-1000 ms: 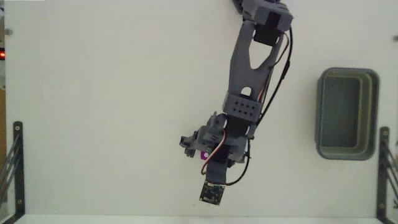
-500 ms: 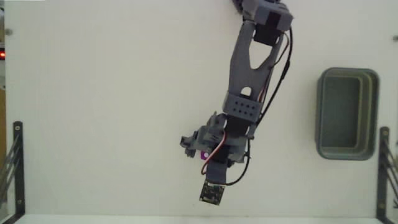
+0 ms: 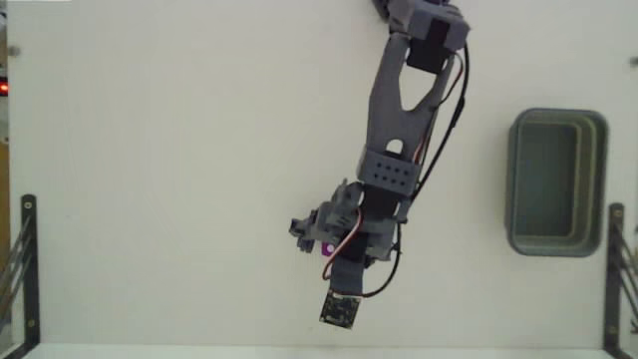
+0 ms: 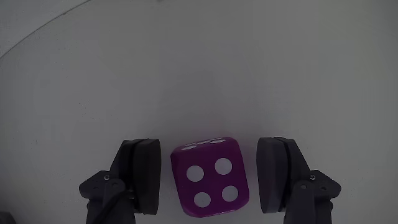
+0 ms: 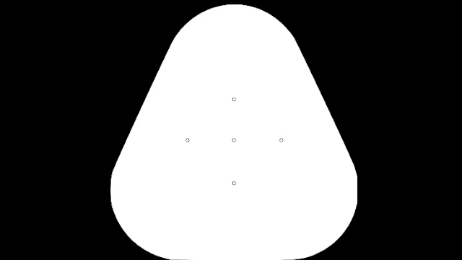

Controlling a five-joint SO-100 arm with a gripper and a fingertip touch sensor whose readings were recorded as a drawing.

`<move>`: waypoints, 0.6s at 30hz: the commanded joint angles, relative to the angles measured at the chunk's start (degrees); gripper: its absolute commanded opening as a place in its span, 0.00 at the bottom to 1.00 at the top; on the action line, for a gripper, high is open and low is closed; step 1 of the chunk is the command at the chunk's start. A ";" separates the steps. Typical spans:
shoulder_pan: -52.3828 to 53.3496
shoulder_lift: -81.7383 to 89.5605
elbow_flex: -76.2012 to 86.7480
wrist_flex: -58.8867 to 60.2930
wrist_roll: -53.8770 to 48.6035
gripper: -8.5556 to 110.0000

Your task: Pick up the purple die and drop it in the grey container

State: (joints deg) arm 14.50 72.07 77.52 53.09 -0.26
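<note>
Roughly at the grasp step, nothing delivered yet. Purple die [image 4: 210,177] sitting on the white counter [image 4: 199,68] between the jaws, gripper [image 4: 211,176] straddling it: narrow gap visible on either side of the die, neither pad touching it, jaws fully open and bracketing the die, not clamped. Not lifted, judging by the die resting flat on the counter in the wrist view. Left to do: close fully, lift, carry right across the counter, release over the grey container [image 3: 556,182]. In the fixed view, only a sliver of magenta visible under the gripper [image 3: 324,246] near the bottom centre; container well apart at the right edge, looks empty, open side up. Long sideways swing needed, arm currently stretched toward the near edge. Die itself: bright magenta-purple cube, rounded edges, glossy-ish, white round pips; face toward the wrist camera showing four pips, top face foreshortened with a couple of pip slivers, count unclear. Sitting roughly square to the jaws, slightly rotated, so flat faces should meet the pads fairly well; small twist on closing possible. Much smaller than the container, so drop tolerance looks generous. Small dark circuit board [image 3: 339,310] hanging off the gripper end in the fixed view, not a task item.
</note>
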 commanded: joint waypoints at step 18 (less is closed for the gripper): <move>1.35 2.90 -0.20 -1.04 0.26 0.81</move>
State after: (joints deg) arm 14.50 72.07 77.52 53.09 -0.26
